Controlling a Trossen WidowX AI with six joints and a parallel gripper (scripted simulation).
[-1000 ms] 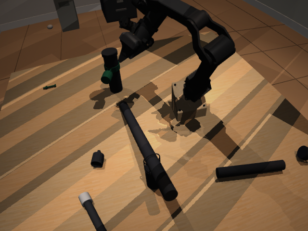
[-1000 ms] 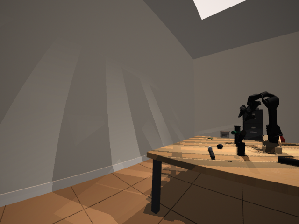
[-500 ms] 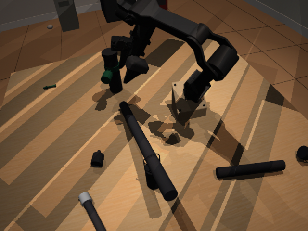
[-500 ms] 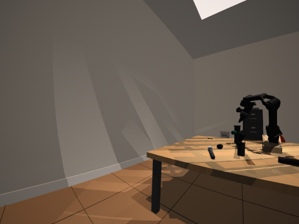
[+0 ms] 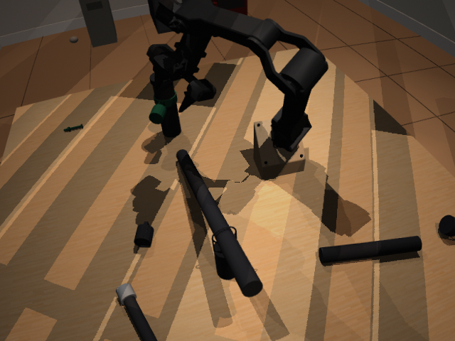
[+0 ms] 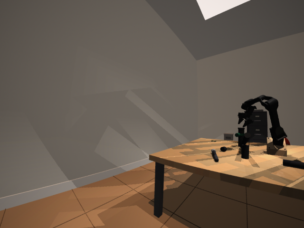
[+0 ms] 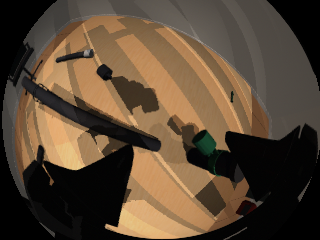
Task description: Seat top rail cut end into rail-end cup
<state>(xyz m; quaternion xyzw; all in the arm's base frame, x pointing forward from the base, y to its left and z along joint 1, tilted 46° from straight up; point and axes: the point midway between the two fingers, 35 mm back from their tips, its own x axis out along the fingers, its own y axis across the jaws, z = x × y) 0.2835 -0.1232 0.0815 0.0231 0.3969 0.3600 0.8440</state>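
Note:
The black rail (image 5: 212, 209) (image 7: 90, 120) passes through the loop cap (image 5: 234, 231) on the short post (image 5: 222, 266) (image 6: 244, 152). It slopes down, its far end low near the table, short of the big post (image 5: 171, 126) (image 6: 241, 141). The green rail-end cup (image 5: 158, 114) (image 6: 237, 134) (image 7: 204, 142) hangs on the green band (image 5: 168, 101) (image 7: 214, 162), high on the big post. The rail is outside the cup. My gripper (image 6: 241, 124) (image 7: 182, 143) is open and empty, above the rail's far end and close to the post top, which it partly hides in the top view.
A black fitting (image 5: 143, 235) (image 6: 223, 148) (image 7: 104, 72) and a grey-tipped pipe (image 5: 139, 317) (image 6: 214, 156) (image 7: 74, 55) lie left of the rail. A green bolt (image 5: 73, 128) (image 7: 232, 96) lies beyond. A loose pipe (image 5: 367, 250) lies right. The arm's base block (image 5: 262, 161) stands right of the rail.

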